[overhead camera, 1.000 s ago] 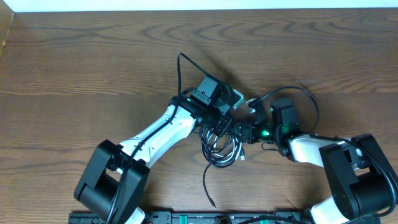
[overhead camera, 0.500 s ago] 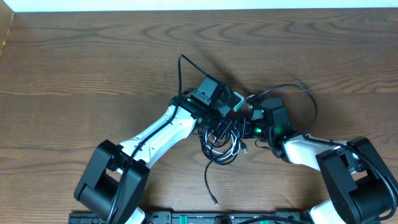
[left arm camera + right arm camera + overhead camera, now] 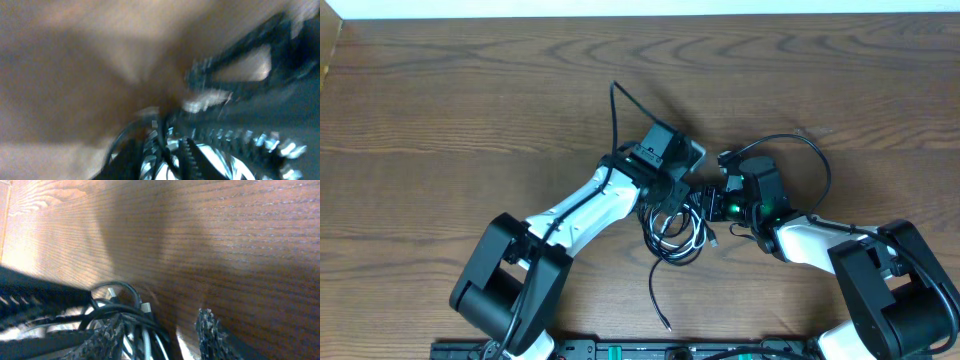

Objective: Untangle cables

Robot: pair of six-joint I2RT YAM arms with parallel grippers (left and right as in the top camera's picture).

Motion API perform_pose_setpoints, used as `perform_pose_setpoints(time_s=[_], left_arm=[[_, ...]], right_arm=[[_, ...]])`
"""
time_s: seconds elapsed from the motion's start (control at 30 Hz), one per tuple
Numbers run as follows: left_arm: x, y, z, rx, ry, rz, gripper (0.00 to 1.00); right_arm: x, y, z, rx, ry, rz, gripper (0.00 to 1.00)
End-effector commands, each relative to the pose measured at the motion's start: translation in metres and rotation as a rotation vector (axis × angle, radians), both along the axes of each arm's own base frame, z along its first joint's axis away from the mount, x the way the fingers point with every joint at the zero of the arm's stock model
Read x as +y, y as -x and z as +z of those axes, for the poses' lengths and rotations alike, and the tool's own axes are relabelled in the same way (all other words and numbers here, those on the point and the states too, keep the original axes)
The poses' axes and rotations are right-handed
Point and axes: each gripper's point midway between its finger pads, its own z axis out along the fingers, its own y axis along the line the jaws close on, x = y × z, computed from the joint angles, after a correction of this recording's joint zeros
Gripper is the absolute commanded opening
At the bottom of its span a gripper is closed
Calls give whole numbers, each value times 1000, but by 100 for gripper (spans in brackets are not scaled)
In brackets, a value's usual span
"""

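The cables lie tangled in one small heap mid-table: black cable (image 3: 670,248) in loops, with a loose tail (image 3: 655,295) running toward the front edge, and a thin white cable (image 3: 702,232) threaded through. My left gripper (image 3: 672,195) moves just above the heap's top edge. The left wrist view is badly blurred; black strands cross a toothed finger (image 3: 192,156), and how the jaws stand is unclear. My right gripper (image 3: 707,207) comes in from the right, open. Its fingers (image 3: 210,335) stand wide apart, with black cable (image 3: 115,311) and white cable (image 3: 145,341) strands between them, close to the left finger.
Thicker black arm wires (image 3: 616,110) arch above the left wrist and loop behind the right wrist (image 3: 815,160). Bare wooden table (image 3: 470,120) surrounds the heap. A white wall strip (image 3: 640,8) runs along the back edge and a black rail (image 3: 620,350) along the front.
The right gripper slid left and slightly up into the heap's right side, then held still. The left arm shifted a little to the right. The loops drew slightly tighter.
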Motion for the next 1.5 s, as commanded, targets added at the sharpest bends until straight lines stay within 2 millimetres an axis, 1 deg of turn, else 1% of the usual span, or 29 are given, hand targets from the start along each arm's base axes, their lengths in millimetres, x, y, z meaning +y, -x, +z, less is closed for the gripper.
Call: perform_pose_setpoints(time_s=[0.0, 0.13, 0.3, 0.33, 0.37, 0.43, 0.53, 0.67, 0.7, 0.73, 0.77, 0.87, 1.0, 1.17, 1.27, 1.3, 1.37, 1.4, 1.47], left_arm=[[13, 15, -14, 76, -70, 13, 19], [19, 24, -17, 114, -96, 13, 19], [18, 25, -17, 124, -89, 14, 21], [19, 26, -17, 130, -90, 23, 22], [20, 27, -18, 138, -93, 30, 23], [21, 29, -19, 143, -97, 30, 23], [21, 31, -20, 149, -100, 29, 23], [21, 33, -21, 161, -102, 45, 23], [21, 34, -21, 162, -103, 45, 22], [22, 34, -22, 161, -103, 45, 13], [21, 33, -21, 158, -101, 45, 8], [21, 33, -21, 159, -101, 44, 8], [23, 36, -23, 168, -108, 44, 8], [25, 39, -23, 181, -116, 44, 7], [16, 40, -15, 189, -64, 11, 8], [12, 40, -11, 187, -45, 4, 8], [6, 38, 2, 173, -3, -6, 7], [1, 38, 14, 164, 35, -18, 7], [-5, 40, 26, 155, 80, -32, 7]], right_arm=[[-16, 14, -28, 77, 81, -42, 46], [-17, 14, -30, 79, 85, -44, 45], [-16, 16, -32, 88, 82, -38, 46], [-14, 18, -31, 92, 72, -26, 47], [-7, 21, -27, 78, 48, 25, 48], [1, 25, -23, 61, 26, 82, 50], [4, 32, -24, 76, 19, 110, 52], [5, 39, -28, 103, 28, 126, 53], [6, 41, -29, 107, 30, 133, 53], [8, 45, -30, 114, 34, 141, 52], [10, 48, -31, 120, 41, 151, 52], [12, 52, -37, 115, 89, 152, 52], [12, 53, -43, 115, 144, 115, 50], [15, 50, -45, 78, 182, 99, 44], [23, 50, -51, 54, 186, 115, 43], [25, 49, -53, 51, 184, 120, 39], [29, 47, -57, 46, 182, 125, 34], [32, 44, -61, 46, 181, 125, 31], [35, 40, -64, 42, 179, 126, 31]])
